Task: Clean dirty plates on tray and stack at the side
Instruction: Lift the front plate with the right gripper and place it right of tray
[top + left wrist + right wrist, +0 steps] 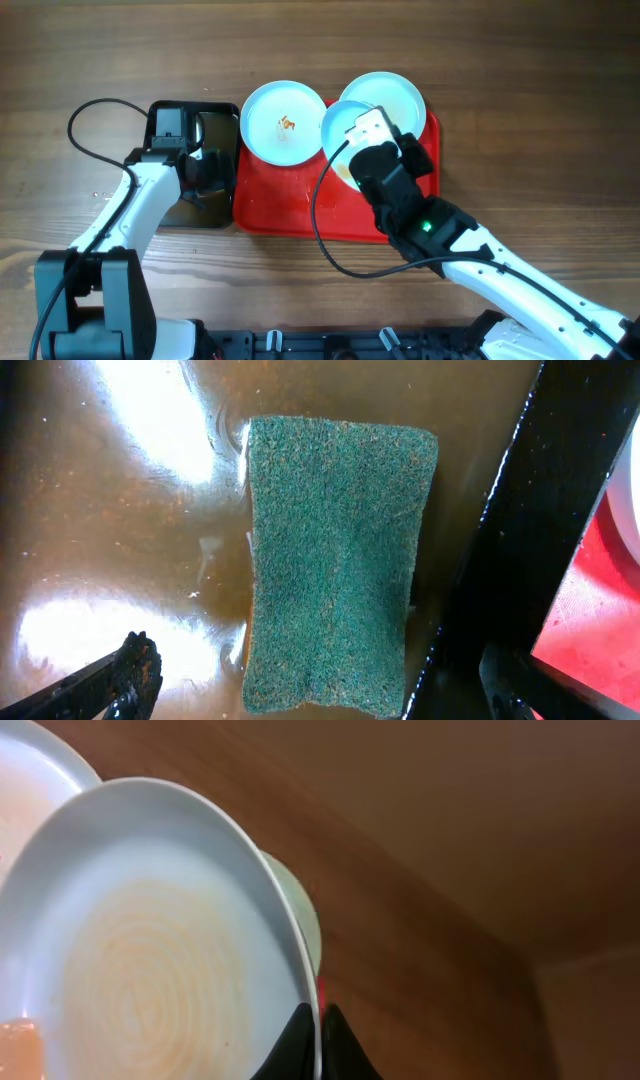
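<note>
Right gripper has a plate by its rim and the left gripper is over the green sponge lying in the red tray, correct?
Not quite: the left wrist view shows the green sponge lying in the black tray, beside the red tray. The rest holds: right gripper pinches a plate by its rim, left gripper is over the sponge.

Both arms look alike: long white shells joined by black, blocky joints. The left arm (120,215) rises from a boxy black base (90,290), and a thin black cable (105,100) loops off its wrist. The right arm (520,290) carries a small green light (425,227), a white block (365,125) at its wrist and its own black cable (315,210). The fingertips (130,675) are black and seemingly rough-surfaced, though blurred.
</note>
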